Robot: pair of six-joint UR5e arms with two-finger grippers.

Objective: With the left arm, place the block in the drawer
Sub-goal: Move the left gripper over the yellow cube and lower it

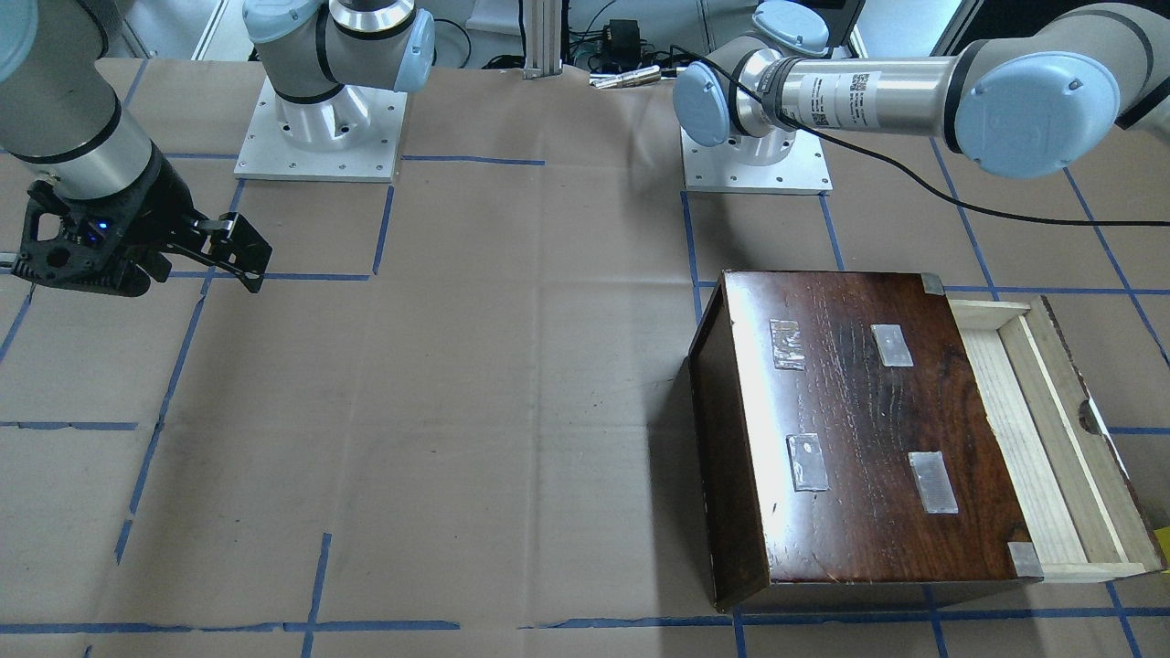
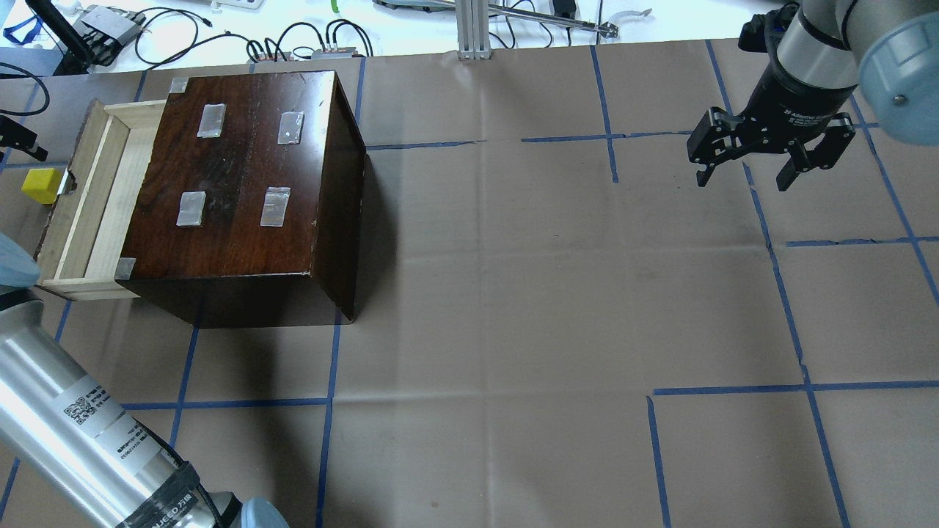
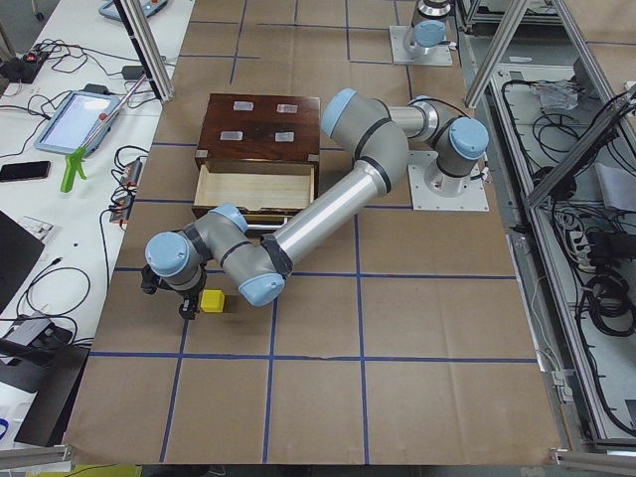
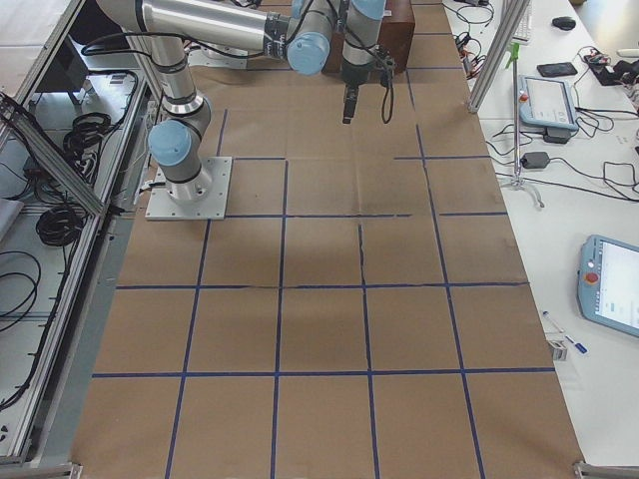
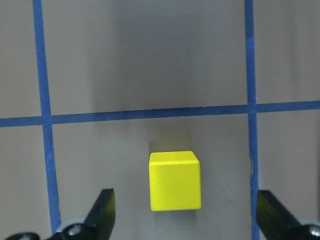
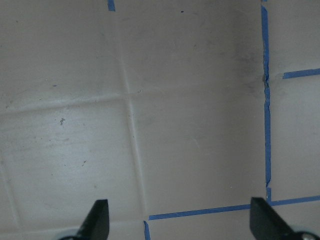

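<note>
Block (image 5: 175, 181) sits on the table (image 2: 513, 293), just beyond the pulled-out drawer's (image 2: 121, 176) front. Left gripper (image 5: 185, 217) hovers over it, jaws wide apart, holding nothing. Step: pre-grasp. Next you'd lower, straddle the block squarely, then close.

Bright overhead light, glare on box (image 1: 868, 429)

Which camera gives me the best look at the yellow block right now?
Left wrist view: the block sits large and unobstructed, centred before the open left gripper. Overhead shows it small beside the drawer front; exterior left, tiny; front-facing, an edge sliver.
</note>
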